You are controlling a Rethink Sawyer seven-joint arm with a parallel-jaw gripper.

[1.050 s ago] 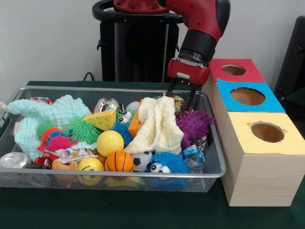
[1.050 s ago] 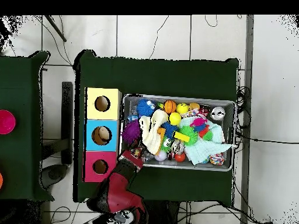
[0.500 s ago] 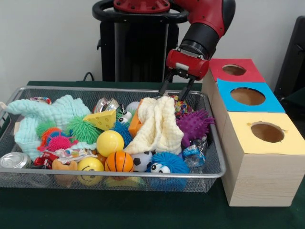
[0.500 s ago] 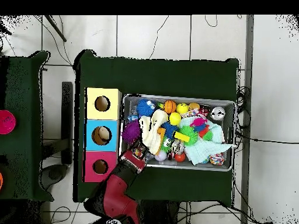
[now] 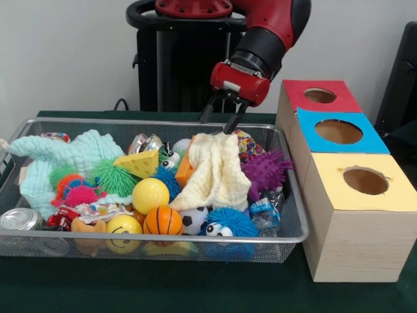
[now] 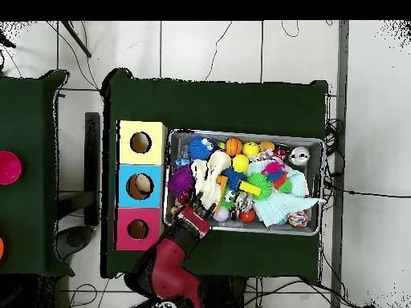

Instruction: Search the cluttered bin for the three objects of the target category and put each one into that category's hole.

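Still searching, nothing held

Front view: our gripper (image 5: 217,122) hangs empty, jaws spread, above the mesh bin's (image 5: 291,215) far rim; overhead view: we judge no target chosen, so next comes picking one among the clutter.

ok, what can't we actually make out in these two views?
- What lies under the cream cloth: covered in both views.
- Insides of the red, blue and yellow holes: only partly seen in both views.
- Items at the bin's bottom: buried under toys.
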